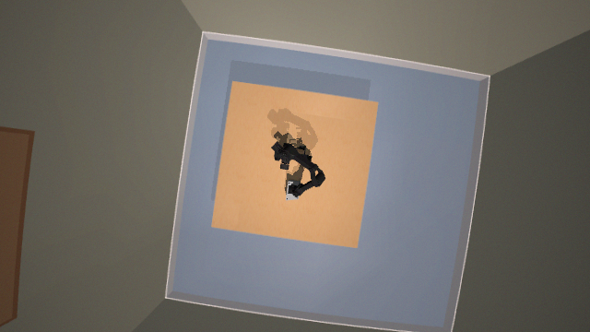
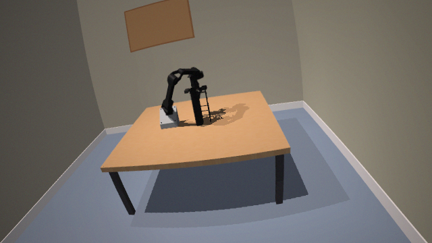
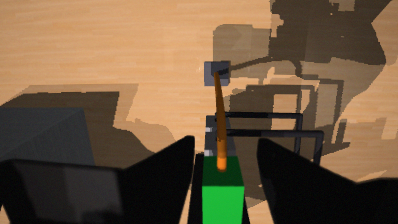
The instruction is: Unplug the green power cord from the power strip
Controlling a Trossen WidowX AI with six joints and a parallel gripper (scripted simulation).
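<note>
A green plug [image 3: 222, 205] shows low in the middle of the wrist view, seen from above. An orange-brown cord [image 3: 220, 115] runs from it to a small grey block [image 3: 210, 79]. A tall black upright body [image 2: 198, 113] stands on the table in the exterior view, with thin black rungs [image 2: 205, 111] beside it; whether this is the power strip is hard to tell. My gripper [image 3: 226, 145] [image 2: 196, 90] is partly open over the top of that body. One finger is on each side of the green plug, with a gap on both sides. The plug's seat in the strip is hidden.
The wooden table [image 1: 323, 207] [image 2: 152, 145] carries my white base [image 2: 169, 119]. A dark grey box-like shape [image 3: 40, 132] is left of the fingers in the wrist view. Thin black bars [image 3: 280, 133] stick out to the right of the cord.
</note>
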